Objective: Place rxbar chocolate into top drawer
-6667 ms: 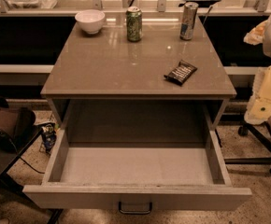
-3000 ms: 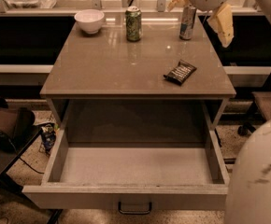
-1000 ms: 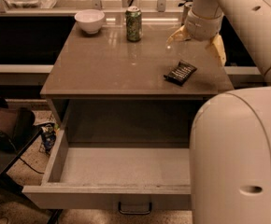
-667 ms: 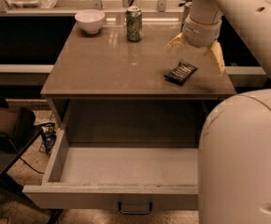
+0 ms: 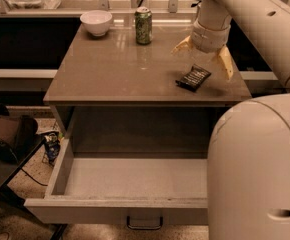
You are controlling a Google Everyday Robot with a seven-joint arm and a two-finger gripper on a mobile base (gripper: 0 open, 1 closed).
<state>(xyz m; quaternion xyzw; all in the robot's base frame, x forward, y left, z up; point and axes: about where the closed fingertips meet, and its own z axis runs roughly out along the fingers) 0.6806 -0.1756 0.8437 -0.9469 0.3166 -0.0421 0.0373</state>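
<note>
the gripper hung at upper right, fingers spread wide, holding nothing, straddling the rxbar chocolate; one bar, one green can, one bowl. one top drawer stood open.

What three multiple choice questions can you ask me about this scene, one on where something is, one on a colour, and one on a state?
1. Where does the rxbar chocolate lie? A on the floor; B on the table, near its front right corner; C on a shelf.
2. What colour is the bowl? A white; B red; C blue.
3. How is the top drawer? A shut; B pulled open; C lifted out onto the floor.
Answers: 1 B, the black bar rests on the tabletop with the open hand right above it. 2 A, the bowl at the back left is plainly white. 3 B, its pale floor shows in front of the table.
</note>
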